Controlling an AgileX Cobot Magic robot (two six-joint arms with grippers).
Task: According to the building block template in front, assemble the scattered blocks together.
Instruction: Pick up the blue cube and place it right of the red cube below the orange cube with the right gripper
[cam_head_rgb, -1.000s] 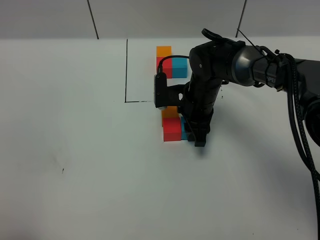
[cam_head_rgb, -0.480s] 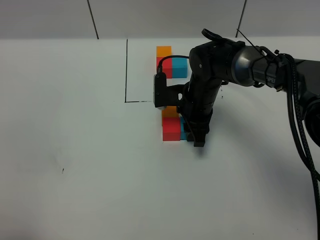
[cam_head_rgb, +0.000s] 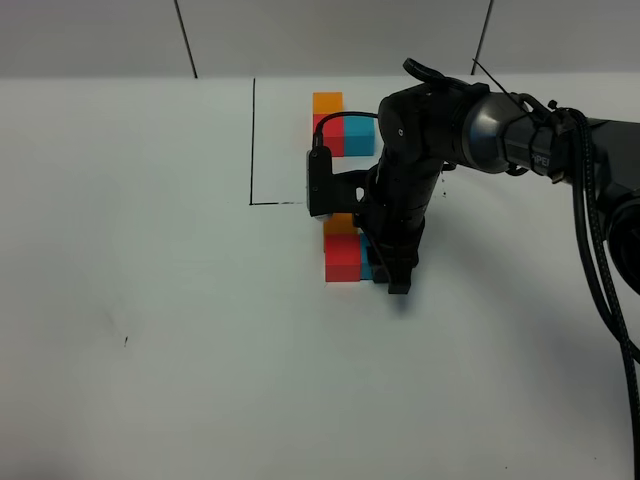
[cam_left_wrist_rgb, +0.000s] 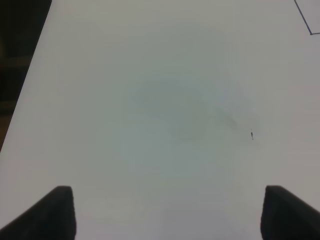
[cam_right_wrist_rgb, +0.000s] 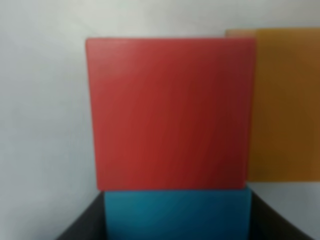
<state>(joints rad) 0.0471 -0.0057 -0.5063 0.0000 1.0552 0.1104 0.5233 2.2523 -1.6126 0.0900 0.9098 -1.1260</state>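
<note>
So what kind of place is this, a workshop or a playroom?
Probably a robot test bench: a bare white table with a drawn black outline, coloured cubes, and a black arm working over them.

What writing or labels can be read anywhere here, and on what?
None can be read.
Right arm: pale lettering on its grey sleeve, too small and blurred to read.
Blocks, template and table: no text, only drawn black lines.
</note>
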